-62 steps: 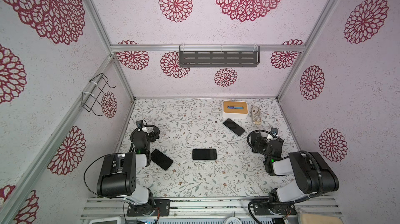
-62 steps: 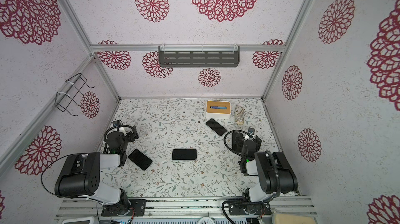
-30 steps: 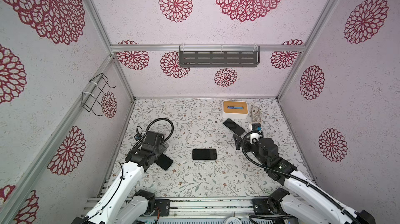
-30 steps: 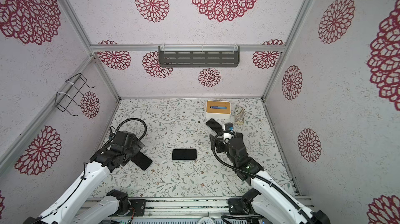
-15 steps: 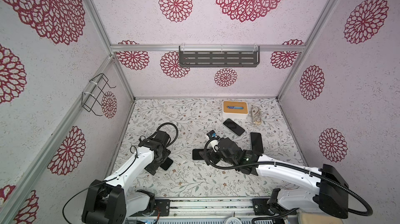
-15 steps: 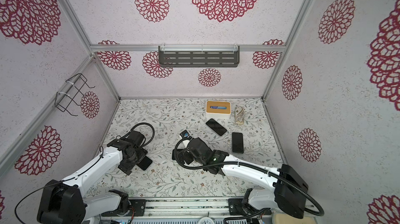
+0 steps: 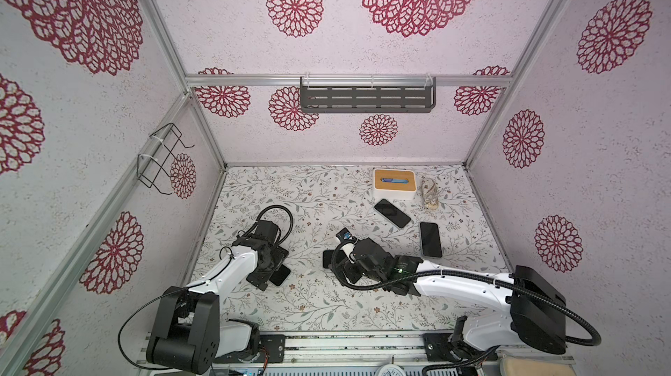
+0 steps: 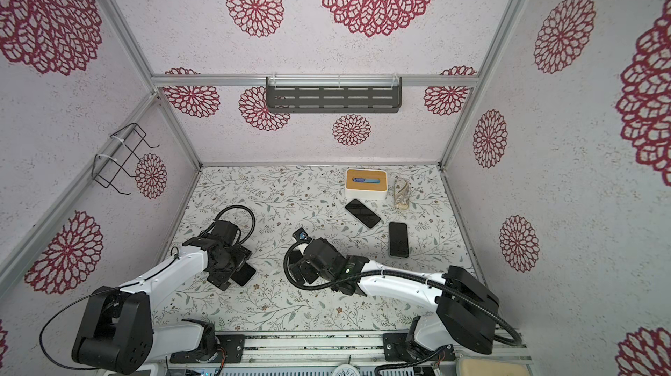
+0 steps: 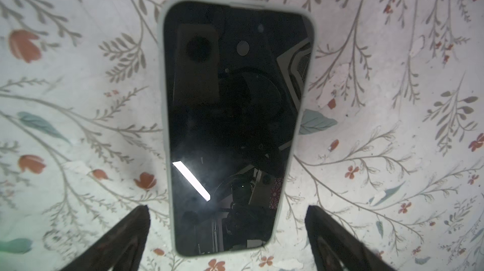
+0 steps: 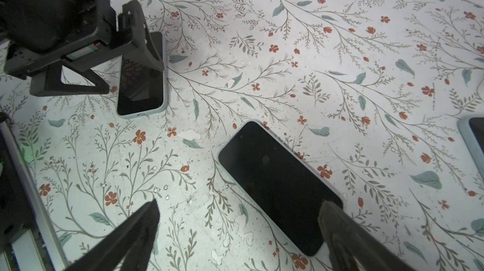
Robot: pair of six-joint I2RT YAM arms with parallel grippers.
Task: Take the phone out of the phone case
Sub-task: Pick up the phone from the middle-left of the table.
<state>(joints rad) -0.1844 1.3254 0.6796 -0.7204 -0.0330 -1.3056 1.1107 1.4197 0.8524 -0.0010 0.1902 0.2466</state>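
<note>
**Both grippers spread over cased phones, nothing gripped**

Nearest the arm bases, I take the floral-printed table surface (image 7: 308, 298) as the work plane. At its left lies a flat black-screened phone (image 9: 230, 125), screen up, seated in its pale grey-green soft case (image 9: 163, 86). The case rim shows all around the glass. The left gripper (image 9: 227, 209) stands over one end of this phone with jaws spread wide, one finger to each long side. A strip of table shows between each finger and the case. Whether the tips reach the table I cannot tell.

Toward the middle, a second black-screened phone in a pale case (image 10: 280, 186) lies flat and skewed. The right gripper (image 10: 239, 205) hangs over it, jaws spread wide. One finger overlaps the phone's corner and the other is over bare table. Contact I cannot confirm.

Farther back on the right lie a third dark phone (image 7: 392, 213), aslant, and a fourth dark phone (image 7: 430, 239) near it, not touching.

Behind them stands a white box with a slotted wooden top (image 7: 394, 185), with a beige rope bundle (image 7: 430, 194) just beside it. On the back wall hangs a grey slotted metal shelf (image 7: 366, 98).
</note>
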